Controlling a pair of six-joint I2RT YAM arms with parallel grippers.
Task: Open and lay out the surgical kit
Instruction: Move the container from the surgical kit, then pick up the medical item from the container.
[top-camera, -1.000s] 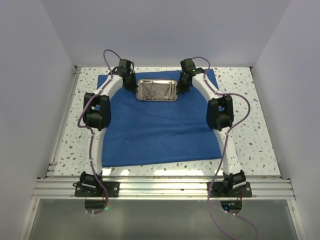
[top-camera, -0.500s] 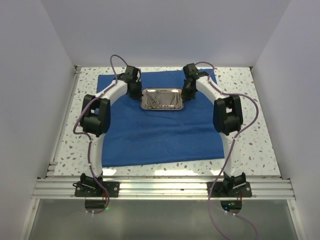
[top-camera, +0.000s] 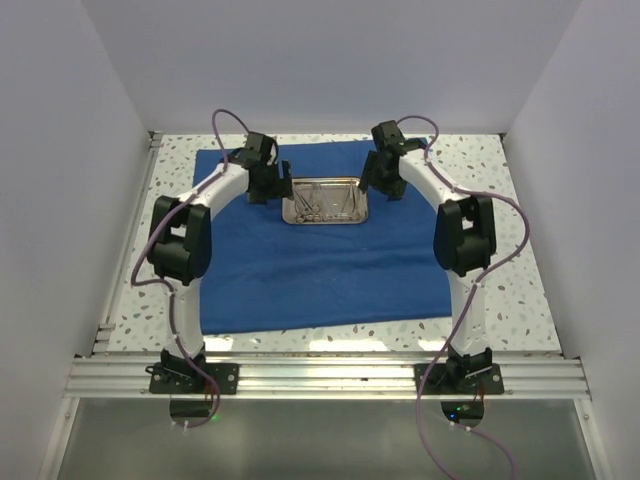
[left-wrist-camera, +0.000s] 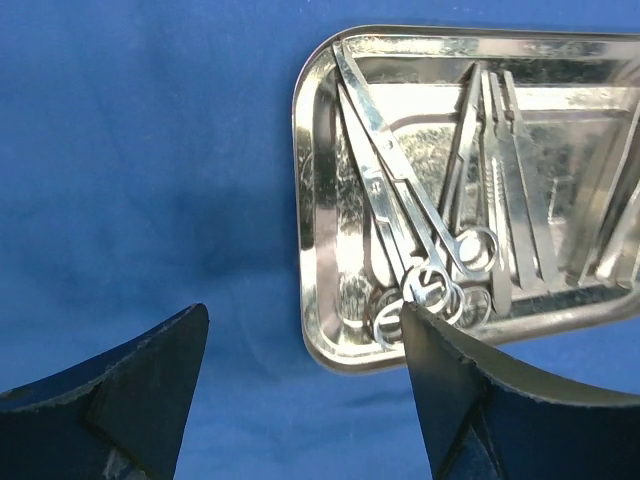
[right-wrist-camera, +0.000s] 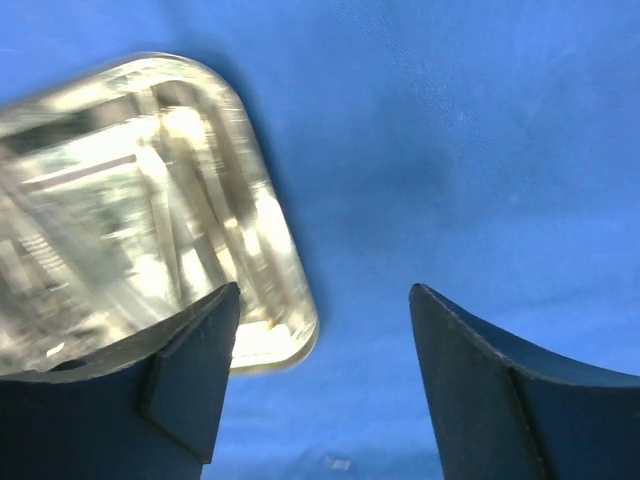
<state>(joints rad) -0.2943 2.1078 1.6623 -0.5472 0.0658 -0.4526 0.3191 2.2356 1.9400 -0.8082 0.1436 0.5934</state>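
While left gripper (left-wrist-camera: 300, 330) and right gripper (right-wrist-camera: 322, 300) gape empty at the tray's (left-wrist-camera: 303, 180) nine and three o'clock, either could knock it.

Steel tray (right-wrist-camera: 130, 200) a blur in the right wrist view, its left end off-frame.

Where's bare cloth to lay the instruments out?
Free: the wide band of cloth between the tray and the cloth's near edge, flanked by the left arm and right arm. Crowded: the far strip, left tool and right tool open beside the tray's ends.
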